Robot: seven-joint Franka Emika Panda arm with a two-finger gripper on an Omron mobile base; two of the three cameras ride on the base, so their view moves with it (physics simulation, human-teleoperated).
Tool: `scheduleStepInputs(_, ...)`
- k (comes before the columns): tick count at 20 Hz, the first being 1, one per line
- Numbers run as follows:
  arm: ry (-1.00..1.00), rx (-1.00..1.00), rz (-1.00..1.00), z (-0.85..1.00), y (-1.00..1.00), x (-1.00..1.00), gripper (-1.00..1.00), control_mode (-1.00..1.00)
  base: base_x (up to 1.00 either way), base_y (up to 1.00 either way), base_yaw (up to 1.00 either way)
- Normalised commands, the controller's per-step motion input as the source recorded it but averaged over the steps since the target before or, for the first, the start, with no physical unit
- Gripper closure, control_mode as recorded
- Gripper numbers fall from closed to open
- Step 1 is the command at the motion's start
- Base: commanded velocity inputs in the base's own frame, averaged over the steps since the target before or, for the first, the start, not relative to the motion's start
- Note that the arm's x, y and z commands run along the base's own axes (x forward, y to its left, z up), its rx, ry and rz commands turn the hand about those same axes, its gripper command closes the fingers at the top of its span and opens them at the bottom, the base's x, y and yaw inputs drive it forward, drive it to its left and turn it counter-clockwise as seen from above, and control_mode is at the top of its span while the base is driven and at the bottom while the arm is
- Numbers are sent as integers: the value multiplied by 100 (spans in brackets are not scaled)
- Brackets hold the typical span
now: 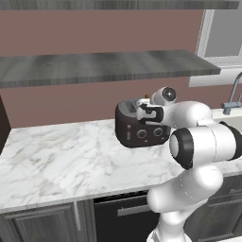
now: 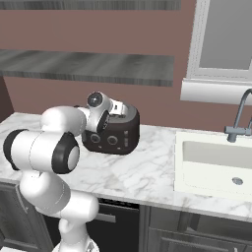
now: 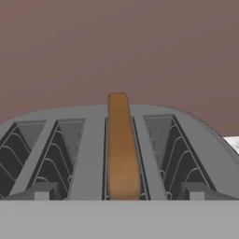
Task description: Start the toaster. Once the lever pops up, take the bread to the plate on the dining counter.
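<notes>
Our hand (image 1: 142, 111) sits over the top of the toaster (image 1: 134, 132), at its front edge, and we reach it with the arm bent like an elbow in front of us. The arm's big white joints come up from below, fold near the counter (image 1: 56, 156) edge, and stretch across to the toaster. From the left, the hand looks white and small against the toaster top. From the right, it (image 2: 105, 119) is partly behind our own white wrist, so we cannot see the fingers well there.

Our fingers are spread wide apart and hold nothing.

Looking along the hand, we see the four slots from close up. The bread (image 3: 123, 147) stands on edge in the third slot from the left, and its brown top pokes up above the toaster. The other slots show just wire racks inside.

Two round knobs face us on the toaster's long side. We cannot make out the lever. The sink (image 2: 216, 162) lies to the right, well apart from the toaster.
</notes>
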Motion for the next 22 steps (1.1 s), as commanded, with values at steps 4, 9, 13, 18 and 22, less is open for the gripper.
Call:
scheduleStepInputs(4,0,0,0,0,0,1,-100,-100,0,0,0)
scheduleStepInputs(9,0,0,0,0,0,5,-100,-100,0,0,0)
scheduleStepInputs(13,0,0,0,0,0,5,-100,-100,0,0,0)
scheduleStepInputs(18,0,0,0,0,0,0,-100,-100,0,0,0)
scheduleStepInputs(22,0,0,0,0,0,0,100,-100,0,0,0)
